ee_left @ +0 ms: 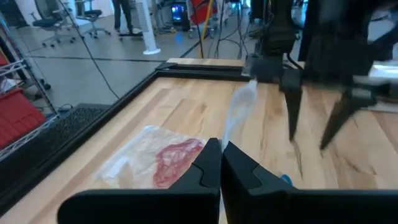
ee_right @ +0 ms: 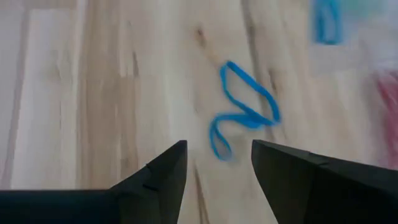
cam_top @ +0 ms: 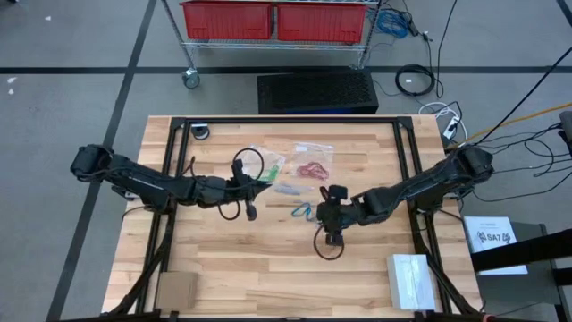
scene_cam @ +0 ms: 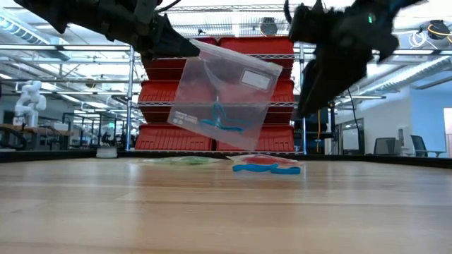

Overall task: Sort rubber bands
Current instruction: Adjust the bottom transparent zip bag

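Note:
My left gripper (cam_top: pixel 257 188) is shut on a clear zip bag (scene_cam: pixel 226 99) that holds blue rubber bands (scene_cam: pixel 220 120) and hangs above the table's middle. Loose blue rubber bands (ee_right: pixel 242 109) lie on the wood just ahead of my right gripper (ee_right: pixel 217 168), which hovers open above them (cam_top: pixel 323 216) and touches nothing. At the far middle of the table, a bag with green bands (cam_top: pixel 266 164) and a bag with red bands (cam_top: pixel 313 166) lie flat. My left gripper pinches the bag's upper corner (scene_cam: pixel 189 46), by its zip edge, between its two fingers. The fingers come nearly level from the table's left. The bag hangs tilted below them, clear of the table, with the blue bands gathered low inside.
A white box (cam_top: pixel 411 279) sits at the near right and a brown card (cam_top: pixel 176 288) at the near left. Black frame rails (cam_top: pixel 407 152) run along the table's sides. A cart with red bins (cam_top: pixel 273 20) stands beyond the far edge.

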